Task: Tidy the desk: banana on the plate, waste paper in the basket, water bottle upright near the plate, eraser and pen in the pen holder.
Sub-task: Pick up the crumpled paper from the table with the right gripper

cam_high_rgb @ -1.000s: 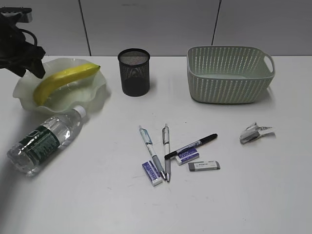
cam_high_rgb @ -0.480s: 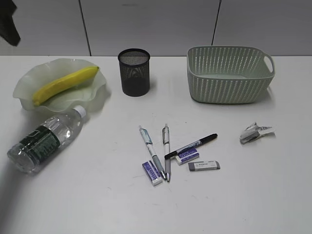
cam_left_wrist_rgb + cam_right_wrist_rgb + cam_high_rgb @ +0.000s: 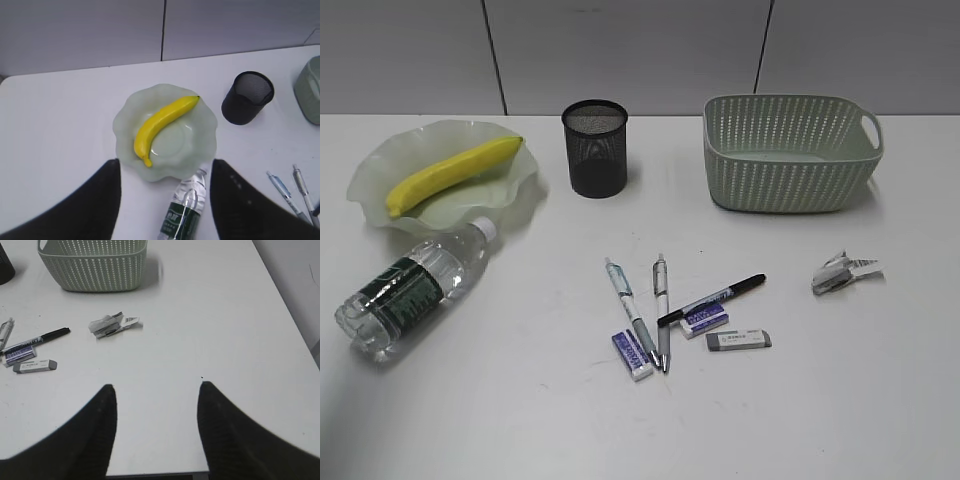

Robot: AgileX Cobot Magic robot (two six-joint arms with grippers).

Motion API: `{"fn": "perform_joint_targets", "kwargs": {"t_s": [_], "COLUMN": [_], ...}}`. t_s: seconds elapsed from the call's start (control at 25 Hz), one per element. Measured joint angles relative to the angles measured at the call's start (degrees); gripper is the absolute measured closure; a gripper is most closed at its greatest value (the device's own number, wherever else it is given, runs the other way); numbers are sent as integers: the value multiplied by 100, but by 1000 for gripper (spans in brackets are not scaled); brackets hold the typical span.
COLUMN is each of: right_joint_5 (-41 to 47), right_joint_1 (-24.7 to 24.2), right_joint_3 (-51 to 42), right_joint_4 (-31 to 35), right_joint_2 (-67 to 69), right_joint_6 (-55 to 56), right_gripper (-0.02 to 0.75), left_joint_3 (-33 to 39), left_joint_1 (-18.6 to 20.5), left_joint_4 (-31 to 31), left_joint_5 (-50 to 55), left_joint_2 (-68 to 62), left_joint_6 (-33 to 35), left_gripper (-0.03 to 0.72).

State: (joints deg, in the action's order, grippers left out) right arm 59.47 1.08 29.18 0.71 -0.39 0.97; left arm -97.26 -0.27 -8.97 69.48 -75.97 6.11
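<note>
Above the plate (image 3: 165, 132), the left pincer (image 3: 165, 200) has risen clear, gaping empty, banana (image 3: 162, 125) left inside.

Banana (image 3: 452, 174) on plate (image 3: 380, 170); water bottle (image 3: 412, 287) lying before plate; pen holder (image 3: 595, 147) right.

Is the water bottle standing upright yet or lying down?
Lying down: the water bottle rests on its side on the desk, cap toward the plate.
</note>
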Motion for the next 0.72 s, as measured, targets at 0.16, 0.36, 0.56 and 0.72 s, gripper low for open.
{"fn": "perform_joint_targets", "kwargs": {"t_s": [0.16, 0.36, 0.56, 0.72], "right_joint_5": [0, 0, 0, 0], "right_joint_1": [0, 0, 0, 0], "right_joint_3": [0, 0, 0, 0], "right_joint_4": [112, 230, 254, 259], "right_joint_2": [0, 0, 0, 0], "right_joint_6": [5, 5, 5, -2], "right_gripper": [319, 319, 319, 319], "left_joint_3": [920, 2836, 4950, 6253], "left_joint_1": [0, -6, -287, -444], "left_joint_4": [-7, -1, 12, 2], "left_joint_5": [5, -497, -1016, -1031], "left_joint_2": [1262, 3048, 4247, 5201], "left_joint_6": [0, 0, 0, 0], "left_gripper": [275, 281, 280, 284]}}
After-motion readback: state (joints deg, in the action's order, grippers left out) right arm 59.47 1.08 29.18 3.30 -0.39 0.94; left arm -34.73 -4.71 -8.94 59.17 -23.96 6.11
